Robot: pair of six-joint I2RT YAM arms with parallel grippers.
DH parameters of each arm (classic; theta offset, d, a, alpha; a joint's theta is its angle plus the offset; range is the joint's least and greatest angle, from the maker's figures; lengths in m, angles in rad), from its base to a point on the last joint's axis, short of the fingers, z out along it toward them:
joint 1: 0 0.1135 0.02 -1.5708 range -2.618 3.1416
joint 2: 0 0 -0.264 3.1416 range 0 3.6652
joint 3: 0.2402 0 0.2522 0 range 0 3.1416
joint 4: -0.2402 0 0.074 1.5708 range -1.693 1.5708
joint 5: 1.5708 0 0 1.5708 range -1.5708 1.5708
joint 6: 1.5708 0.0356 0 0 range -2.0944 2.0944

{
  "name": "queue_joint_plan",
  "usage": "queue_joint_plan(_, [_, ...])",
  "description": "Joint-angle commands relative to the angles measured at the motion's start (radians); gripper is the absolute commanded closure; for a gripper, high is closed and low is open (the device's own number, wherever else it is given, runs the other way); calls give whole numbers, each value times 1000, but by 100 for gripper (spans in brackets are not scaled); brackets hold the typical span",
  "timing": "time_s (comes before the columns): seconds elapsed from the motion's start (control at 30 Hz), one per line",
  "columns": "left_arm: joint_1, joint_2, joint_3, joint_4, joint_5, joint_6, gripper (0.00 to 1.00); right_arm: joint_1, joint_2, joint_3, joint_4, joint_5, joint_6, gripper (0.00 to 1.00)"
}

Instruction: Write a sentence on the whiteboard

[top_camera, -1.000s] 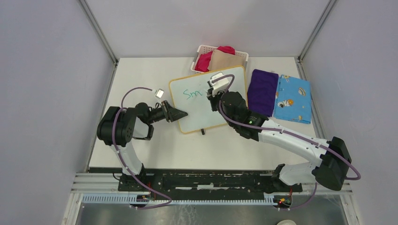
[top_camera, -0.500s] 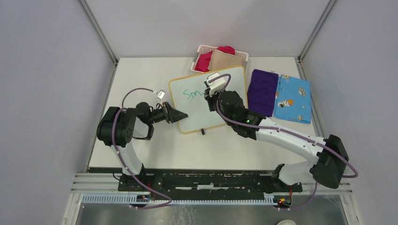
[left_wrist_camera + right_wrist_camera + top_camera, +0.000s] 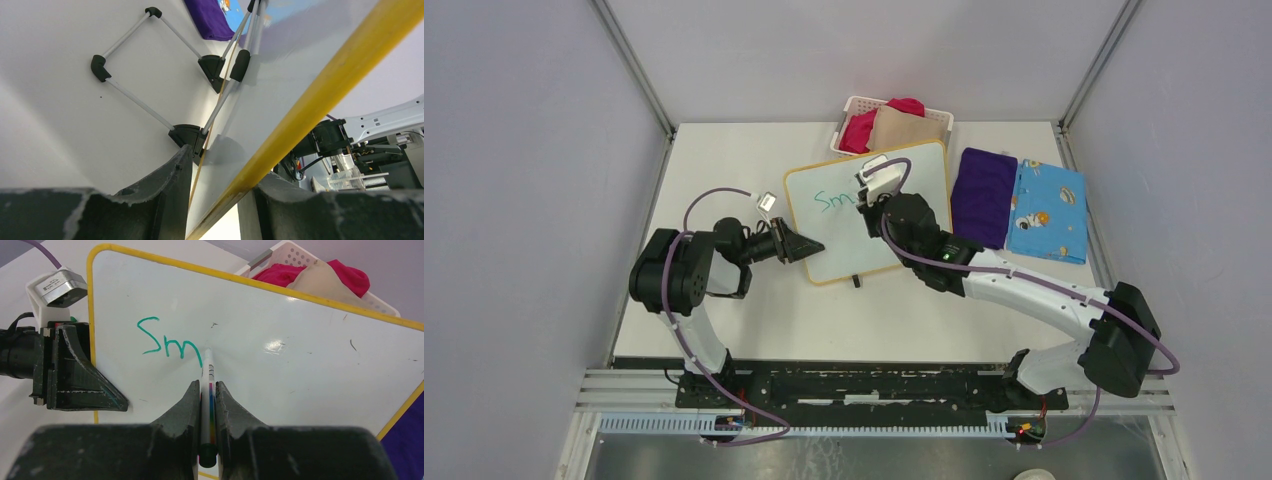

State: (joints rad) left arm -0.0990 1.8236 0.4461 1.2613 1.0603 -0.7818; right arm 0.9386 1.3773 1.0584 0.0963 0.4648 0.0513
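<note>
Right pincer (image 3: 207,390), low in the middle of its wrist view, is closed tight on a marker (image 3: 209,371). The marker's tip touches the whiteboard (image 3: 300,345) just right of the sentence (image 3: 167,342), so far only a green "Sm". The next letter probably wants light, even pressure and small strokes level with those two. Left pincer (image 3: 219,194), at the bottom of its own view, is part open around the board's yellow edge. Beyond, upper right in the right pincer's view, sits a basket (image 3: 300,254) of cloths.
</note>
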Motion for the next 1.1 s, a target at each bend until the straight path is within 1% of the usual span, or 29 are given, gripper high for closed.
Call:
queue_joint_plan(0.0, [-6, -30, 23, 5, 18, 61, 57, -12, 5, 26, 46, 35, -7, 100])
queue_joint_plan(0.37, [-5, -33, 25, 0, 18, 62, 58, -21, 21, 11, 46, 18, 0, 100])
queue_joint_plan(0.73, [-5, -34, 27, -8, 15, 65, 58, -20, -2, -48, 45, 21, 20, 100])
queue_joint_plan(1.07, [-7, -39, 30, -35, 14, 81, 58, -24, -43, -69, 50, 40, 22, 100])
